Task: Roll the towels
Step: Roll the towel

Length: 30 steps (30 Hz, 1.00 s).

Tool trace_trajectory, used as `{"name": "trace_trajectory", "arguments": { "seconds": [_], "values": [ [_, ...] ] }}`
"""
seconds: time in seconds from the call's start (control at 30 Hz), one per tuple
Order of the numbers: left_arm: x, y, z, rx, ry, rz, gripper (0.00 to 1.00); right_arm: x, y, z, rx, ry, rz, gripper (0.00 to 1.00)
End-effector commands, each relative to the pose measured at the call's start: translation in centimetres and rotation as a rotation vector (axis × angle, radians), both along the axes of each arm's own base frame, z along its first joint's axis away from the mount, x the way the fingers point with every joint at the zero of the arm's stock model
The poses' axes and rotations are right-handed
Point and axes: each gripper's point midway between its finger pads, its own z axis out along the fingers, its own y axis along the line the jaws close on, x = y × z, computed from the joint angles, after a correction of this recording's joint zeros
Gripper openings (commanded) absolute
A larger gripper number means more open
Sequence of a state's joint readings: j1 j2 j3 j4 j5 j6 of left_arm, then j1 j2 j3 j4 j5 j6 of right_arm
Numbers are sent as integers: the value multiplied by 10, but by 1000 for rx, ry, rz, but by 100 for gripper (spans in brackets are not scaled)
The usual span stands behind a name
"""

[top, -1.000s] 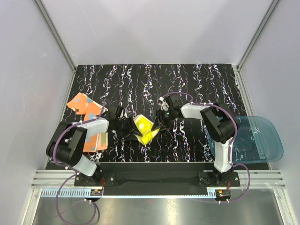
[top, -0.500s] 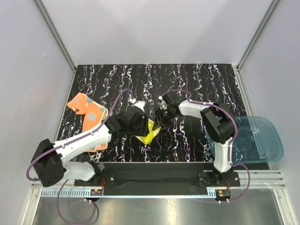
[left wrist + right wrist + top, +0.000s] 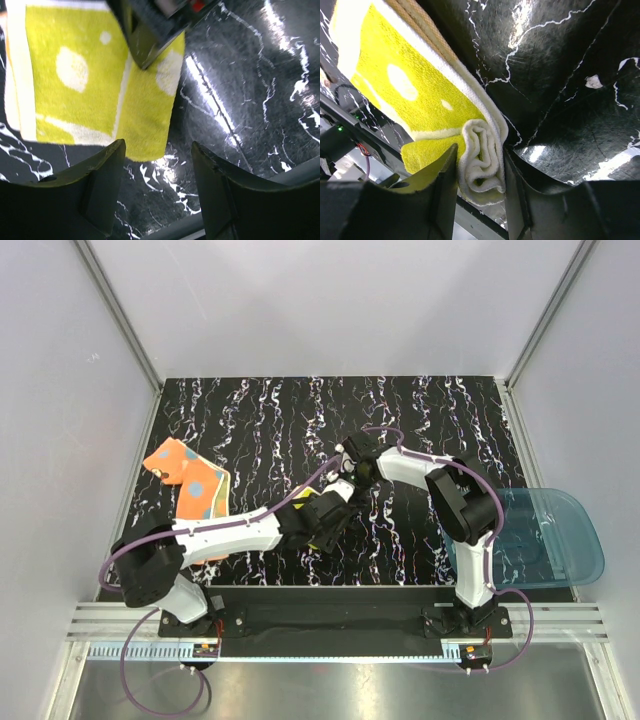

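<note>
Yellow towel part-rolled, roll end pinched in right gripper; left gripper open, empty; orange towel untouched, flat.

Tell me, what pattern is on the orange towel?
Light blue polka dots on the orange towel; the top view shows it best.

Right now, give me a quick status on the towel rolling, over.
Right gripper clamped on yellow towel's rolled end. Left gripper open, empty, at its edge. Orange towel unrolled, far left. Nothing blocking.
</note>
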<state>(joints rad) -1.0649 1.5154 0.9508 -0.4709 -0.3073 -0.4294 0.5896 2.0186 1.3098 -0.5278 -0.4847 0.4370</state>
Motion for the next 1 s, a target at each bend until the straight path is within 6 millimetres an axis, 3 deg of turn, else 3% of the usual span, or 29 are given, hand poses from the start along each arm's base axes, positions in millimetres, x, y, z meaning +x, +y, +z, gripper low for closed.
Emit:
{"name": "trace_trajectory", "arguments": {
  "seconds": [0.0, 0.2, 0.4, 0.7, 0.83, 0.97],
  "values": [
    [18, -21, 18, -25, -103, -36, 61, -3, -20, -23, -137, -7, 28, 44],
    [20, -23, 6, 26, -94, -61, 63, 0, -17, -23, -131, -6, 21, 44],
    [13, -7, -24, 88, -53, -34, 63, 1, -16, -25, -132, -2, 27, 44],
    [3, 3, -50, 108, -2, 4, 61, 3, -16, -27, -143, 2, 40, 44],
    [-2, 13, -58, 128, 9, 22, 57, 5, -15, -27, -144, 2, 44, 44],
    [-5, 23, -63, 141, 11, 37, 45, 7, -13, -26, -139, 7, 45, 44]
  ]
}}
